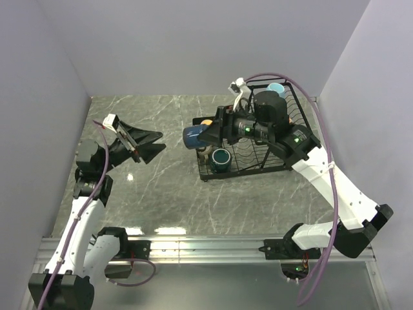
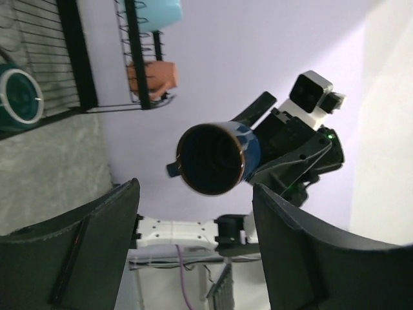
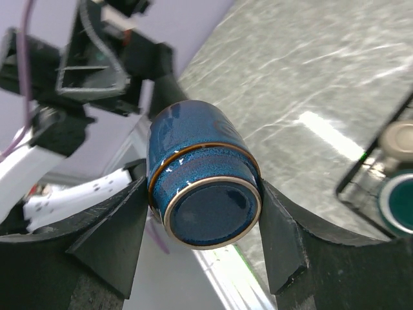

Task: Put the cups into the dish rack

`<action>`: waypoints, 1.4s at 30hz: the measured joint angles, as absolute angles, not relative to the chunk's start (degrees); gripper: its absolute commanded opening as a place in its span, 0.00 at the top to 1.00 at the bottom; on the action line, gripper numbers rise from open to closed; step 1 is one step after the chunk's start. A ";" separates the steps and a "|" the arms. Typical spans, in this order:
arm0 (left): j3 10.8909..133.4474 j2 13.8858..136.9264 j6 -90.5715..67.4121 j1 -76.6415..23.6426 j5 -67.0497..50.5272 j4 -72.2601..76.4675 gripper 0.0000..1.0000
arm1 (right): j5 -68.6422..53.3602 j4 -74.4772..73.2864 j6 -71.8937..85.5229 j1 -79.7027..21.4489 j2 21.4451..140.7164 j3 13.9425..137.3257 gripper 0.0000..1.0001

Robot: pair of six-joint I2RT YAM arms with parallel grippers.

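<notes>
My right gripper (image 1: 205,135) is shut on the dark navy mug (image 1: 193,137), holding it on its side in the air just left of the black wire dish rack (image 1: 258,169). In the right wrist view the mug's base (image 3: 211,213) faces the camera between the fingers (image 3: 122,232). Its mouth (image 2: 213,158) faces my left gripper (image 1: 161,141), which is open, empty and apart from it. The dark green mug (image 1: 221,159) stands in the lower tray. The light blue mug (image 1: 276,88) lies in the upper basket. A salmon-pink mug (image 2: 155,77) sits at the rack's edge.
A small olive-tan mug (image 3: 397,135) stands in the tray by the green mug (image 3: 400,205). The right arm (image 1: 303,152) lies across the rack. Grey marble tabletop (image 1: 161,187) spreads between the arms. Walls close in on left, back and right.
</notes>
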State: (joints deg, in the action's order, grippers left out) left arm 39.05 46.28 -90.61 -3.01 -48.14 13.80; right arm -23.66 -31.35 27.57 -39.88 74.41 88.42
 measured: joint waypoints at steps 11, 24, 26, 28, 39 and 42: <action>48.25 46.39 -71.92 -0.30 -43.27 -14.87 0.28 | -7.25 -48.38 21.28 -36.10 85.97 110.32 1.00; 50.26 46.33 -62.52 -0.30 -39.07 -28.62 0.30 | 14.68 -65.08 17.43 -35.97 113.51 128.25 1.00; 51.00 46.30 -61.56 -0.30 -38.76 -29.85 0.31 | 16.73 -66.19 17.17 -35.94 114.98 128.20 1.00; 51.42 46.22 -60.77 -0.30 -38.52 -30.96 0.31 | 18.59 -66.92 16.99 -35.88 115.83 128.20 1.00; 51.51 45.89 -58.24 -0.30 -37.58 -35.46 0.33 | 23.31 -66.96 16.56 -35.48 122.15 129.45 1.00; 51.51 45.89 -57.71 -0.30 -37.54 -35.94 0.33 | 23.59 -66.96 16.56 -35.68 124.66 129.40 1.00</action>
State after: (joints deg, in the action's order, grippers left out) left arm 51.51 45.89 -57.71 -0.30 -37.54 -35.94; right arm 23.59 -66.96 16.56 -35.68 124.66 129.40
